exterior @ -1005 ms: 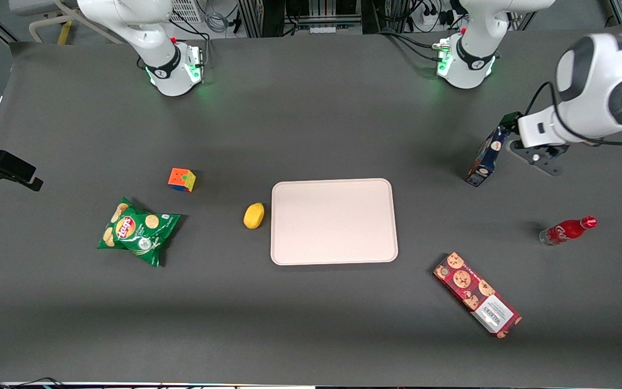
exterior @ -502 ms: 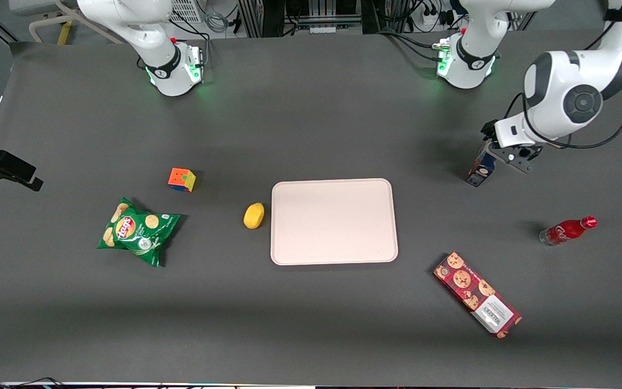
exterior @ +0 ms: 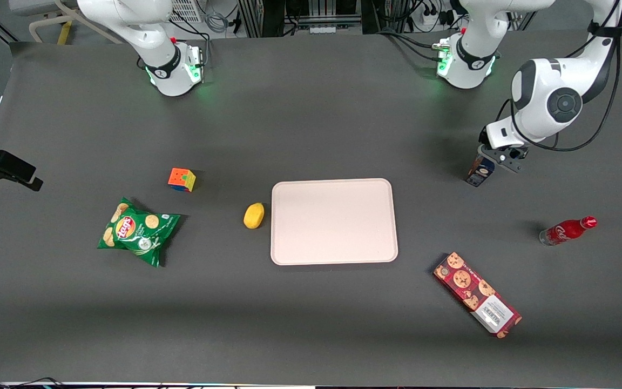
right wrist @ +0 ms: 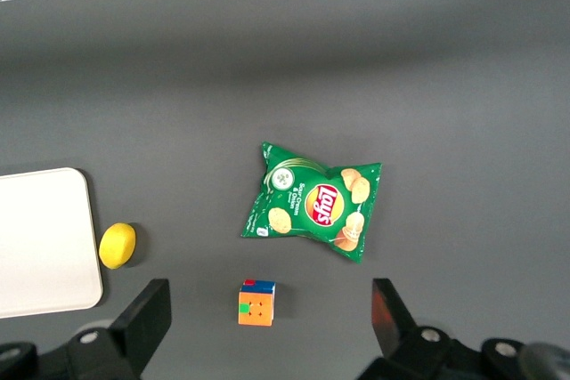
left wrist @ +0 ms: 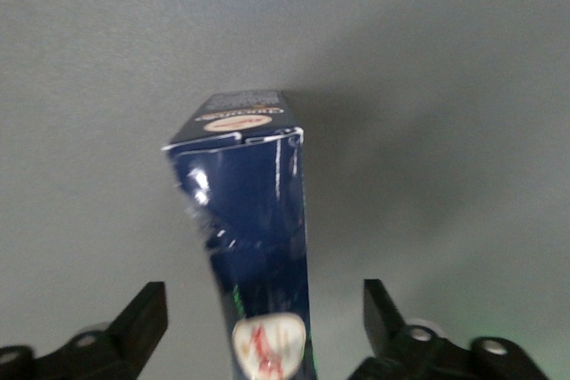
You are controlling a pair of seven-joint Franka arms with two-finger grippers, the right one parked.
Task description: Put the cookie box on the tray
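Nearest the front camera among the task's things, the tray (exterior: 334, 221) lies flat on the counter (exterior: 311, 124); the cookie box (exterior: 479, 172) stands upright farther off, toward the working arm's end. Just above it the hand (left wrist: 264, 327) gapes wide, fingers (left wrist: 142, 318) straddling both narrow faces untouched. Likely light, thin, crushable card: pinch gently, low.

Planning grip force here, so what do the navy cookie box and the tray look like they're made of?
Cookie box: apparently thin glossy printed cardboard, with bright glare streaks and a creased edge. Tray: likely matte moulded plastic, uniform pale cream with rounded corners, though the material is uncertain. The end effector straddles the box, fingers open.
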